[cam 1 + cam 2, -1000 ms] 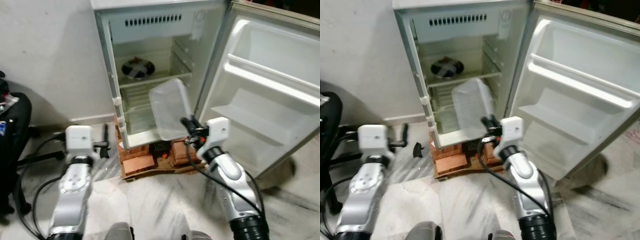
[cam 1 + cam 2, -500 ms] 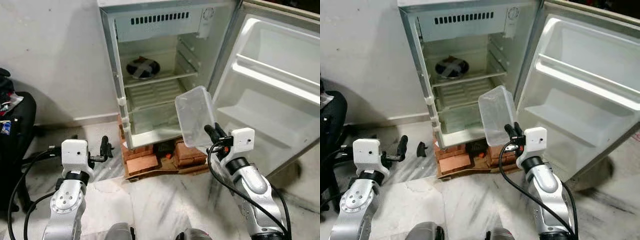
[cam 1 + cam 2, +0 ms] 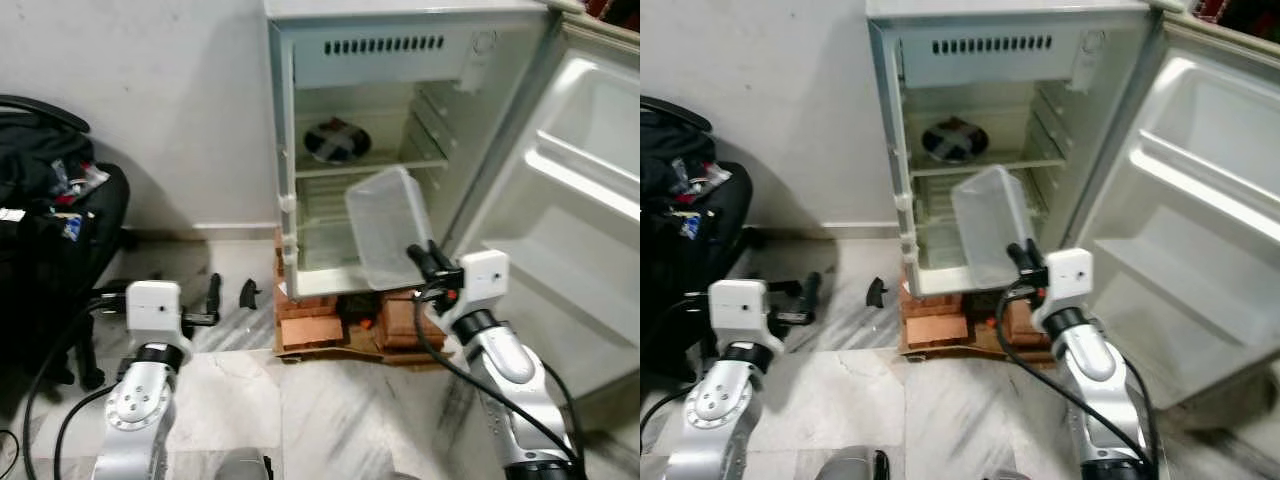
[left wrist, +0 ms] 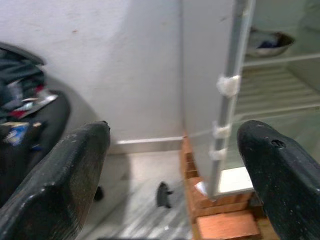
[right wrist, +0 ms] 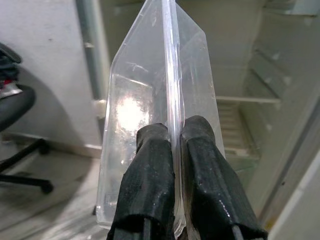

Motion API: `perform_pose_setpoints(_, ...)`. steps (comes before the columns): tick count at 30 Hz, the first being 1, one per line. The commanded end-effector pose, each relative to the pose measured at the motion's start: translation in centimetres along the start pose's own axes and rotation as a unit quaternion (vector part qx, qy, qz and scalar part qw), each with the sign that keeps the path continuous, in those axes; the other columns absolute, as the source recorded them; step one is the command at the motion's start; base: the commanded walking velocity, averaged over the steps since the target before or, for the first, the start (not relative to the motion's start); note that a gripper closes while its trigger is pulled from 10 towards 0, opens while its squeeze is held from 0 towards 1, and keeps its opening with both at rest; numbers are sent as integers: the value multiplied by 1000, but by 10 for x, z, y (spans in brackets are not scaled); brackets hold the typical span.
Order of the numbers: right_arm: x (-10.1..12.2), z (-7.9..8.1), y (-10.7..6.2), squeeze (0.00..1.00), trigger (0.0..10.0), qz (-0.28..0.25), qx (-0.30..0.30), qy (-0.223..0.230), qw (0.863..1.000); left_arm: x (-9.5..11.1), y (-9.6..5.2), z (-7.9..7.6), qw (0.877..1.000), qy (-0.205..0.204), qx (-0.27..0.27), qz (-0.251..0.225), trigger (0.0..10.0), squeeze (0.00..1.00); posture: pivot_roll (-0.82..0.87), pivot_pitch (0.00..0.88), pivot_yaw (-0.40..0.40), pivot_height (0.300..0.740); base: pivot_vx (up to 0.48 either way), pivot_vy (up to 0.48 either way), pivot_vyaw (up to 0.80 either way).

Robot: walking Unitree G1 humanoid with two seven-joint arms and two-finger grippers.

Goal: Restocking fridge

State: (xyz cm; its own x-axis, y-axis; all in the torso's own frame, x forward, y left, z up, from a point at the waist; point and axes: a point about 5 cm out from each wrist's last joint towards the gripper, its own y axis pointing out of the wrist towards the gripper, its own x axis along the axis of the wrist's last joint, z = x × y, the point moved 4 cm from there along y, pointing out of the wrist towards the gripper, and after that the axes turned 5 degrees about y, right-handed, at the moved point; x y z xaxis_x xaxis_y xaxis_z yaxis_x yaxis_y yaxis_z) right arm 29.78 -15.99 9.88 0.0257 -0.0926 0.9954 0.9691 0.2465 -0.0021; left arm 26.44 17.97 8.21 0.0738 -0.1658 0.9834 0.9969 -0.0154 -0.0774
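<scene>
Fridge (image 3: pixel 400 60): small, standing on bricks (image 3: pixel 305 325) on the floor, its door (image 3: pixel 590 200) swung wide to the right; wire shelves inside, and a round dish (image 3: pixel 337 141) on the upper shelf.
Right gripper (image 5: pixel 172 150): raised in front of the fridge's lower opening, fingers (image 5: pixel 150 175) pinched tight on the rim of the clear plastic container (image 3: pixel 388 226).
Clear plastic container: held tilted on edge, near the lower shelf but outside the cabinet; it looks empty, though glare makes that hard to confirm.
Left gripper (image 4: pixel 175 165): low at the left, fingers spread wide, holding nothing, pointed toward the fridge's left edge.
Floor (image 3: pixel 330 420): pale marble; small dark object (image 3: pixel 247 292) lying left of the bricks.
Far left: black chair (image 3: pixel 60 240) piled with a bag and clutter.
</scene>
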Motion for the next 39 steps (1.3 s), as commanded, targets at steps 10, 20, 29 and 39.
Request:
perform_pose_setpoints(10,8,1,6,0,10000,-14,2,-5,1000,5,6,1,1000,2,0,-10,10000,0,55,65,-33,740,335,0,0)
perform_pose_setpoints(20,7,6,7,0,10000,-13,13,-6,1000,6,7,-1,1000,-1,-1,-10,10000,0,55,69,-34,740,376,0,0)
perform_pose_setpoints(29,4,7,8,0,10000,-7,15,3,1000,4,7,-1,1000,-6,7,-4,10000,0,55,69,-33,740,322,0,0)
perform_pose_setpoints(39,1,11,8,0,10000,-1,28,0,1000,3,7,3,1000,1,30,2,10000,0,60,72,-35,740,108,0,0)
